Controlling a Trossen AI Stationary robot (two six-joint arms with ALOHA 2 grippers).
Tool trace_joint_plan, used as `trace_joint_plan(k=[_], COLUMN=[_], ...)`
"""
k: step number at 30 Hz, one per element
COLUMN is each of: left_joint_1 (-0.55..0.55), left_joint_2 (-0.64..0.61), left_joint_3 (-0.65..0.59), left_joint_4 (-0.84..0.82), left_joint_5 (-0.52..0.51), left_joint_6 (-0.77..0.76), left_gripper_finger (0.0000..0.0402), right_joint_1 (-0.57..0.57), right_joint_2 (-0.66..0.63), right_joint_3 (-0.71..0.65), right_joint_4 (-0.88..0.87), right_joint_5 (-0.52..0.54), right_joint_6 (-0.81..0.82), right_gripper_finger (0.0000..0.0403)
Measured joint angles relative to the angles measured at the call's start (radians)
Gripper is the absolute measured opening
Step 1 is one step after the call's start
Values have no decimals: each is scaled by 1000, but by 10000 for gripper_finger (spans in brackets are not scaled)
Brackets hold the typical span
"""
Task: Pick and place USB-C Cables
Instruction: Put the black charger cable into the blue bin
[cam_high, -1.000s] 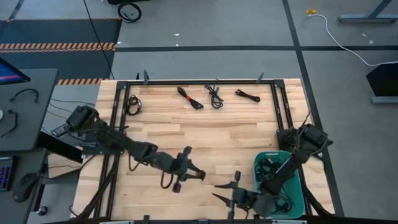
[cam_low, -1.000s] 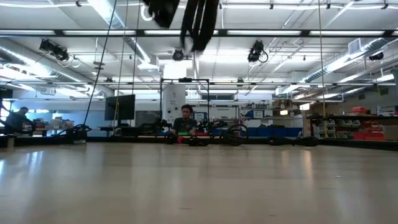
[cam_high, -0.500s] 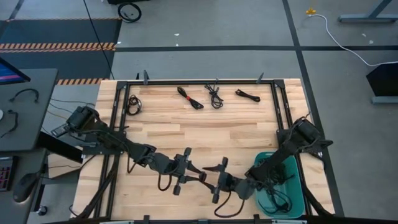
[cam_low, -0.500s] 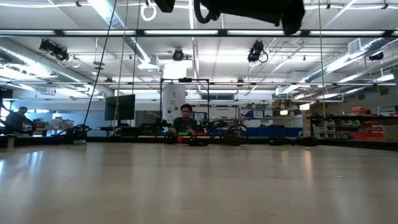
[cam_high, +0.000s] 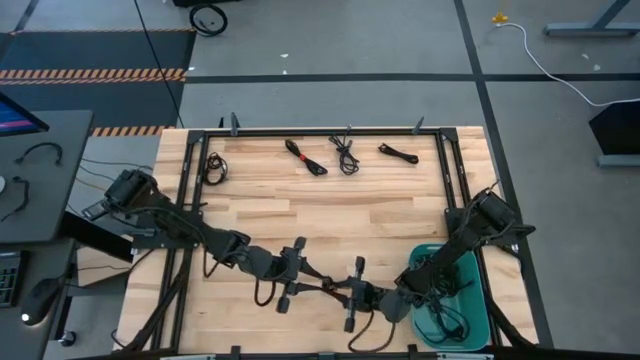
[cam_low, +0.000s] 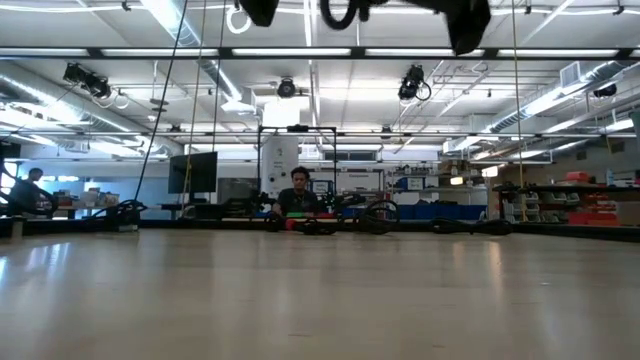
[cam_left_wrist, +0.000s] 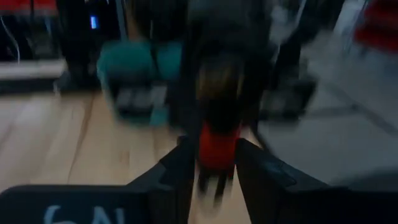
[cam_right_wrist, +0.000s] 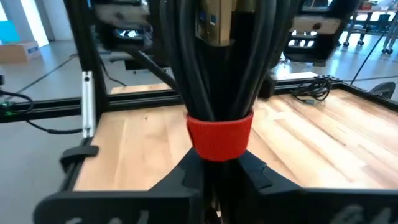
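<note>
A bundle of black USB-C cables (cam_right_wrist: 219, 68) with a red tie (cam_right_wrist: 220, 138) hangs in the air between both grippers, over the table's near middle. My left gripper (cam_high: 318, 287) reaches in from the left and my right gripper (cam_high: 342, 293) from the right; each is shut on the bundle. A slack loop (cam_high: 265, 292) droops below the left gripper. Several more cable bundles (cam_high: 305, 157) lie along the far edge. Others fill the teal bin (cam_high: 480, 305). In the low view both grippers (cam_low: 400, 10) show only at the top edge. My left gripper pinches the bundle at its red tie (cam_left_wrist: 217, 146) between its two fingers, coming level from the table's left. The bundle is lifted clear of the table. My right gripper pinches the same bundle at the red tie's lower part (cam_right_wrist: 220, 152), one finger (cam_right_wrist: 186, 171) on each side, coming level from the table's right. The cords run on past the fingers toward the left gripper.
The black frame rails (cam_high: 190, 190) run along the table's left, far and right sides. The teal bin sits at the near right corner under the right arm. Bare wood lies between the far cables and the grippers. People sit in the room behind (cam_low: 297, 195).
My right gripper has moved a short way toward the table's left, reached the left gripper, and drawn its fingers in from partly open onto the bundle. The left gripper has kept holding the bundle in nearly the same place.
</note>
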Motion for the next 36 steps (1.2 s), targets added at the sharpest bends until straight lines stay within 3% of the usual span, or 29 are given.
trace_joint_plan(k=[4,8,10,15,17,20,25,36], left_joint_1=[-6,-24,-47,-109,-128,-154,-183,-187], left_joint_2=[-80,-130,-131,-107,-97,-83,-70,-71], left_joint_3=[0,-1,-2,-2,-2,-2,-2,-2], left_joint_4=[-285,-536,-606,-659,-651,-652,-653,-649], left_joint_5=[-3,-75,-146,-289,-321,-361,-396,-401], left_joint_6=[-54,-233,-281,-324,-324,-325,-338,-335], left_gripper_finger=[145,151,148,142,142,142,139,132], right_joint_1=[66,132,153,152,153,164,180,200], right_joint_2=[-71,-218,-296,-408,-414,-415,-412,-386], right_joint_3=[0,3,34,181,233,270,224,59], right_joint_4=[-224,-617,-875,-1607,-1852,-2078,-2176,-1953], right_joint_5=[23,25,-33,-429,-597,-794,-1007,-1155], right_joint_6=[163,434,607,1010,1077,1098,1052,895], right_gripper_finger=[43,43,43,43,43,43,43,44])
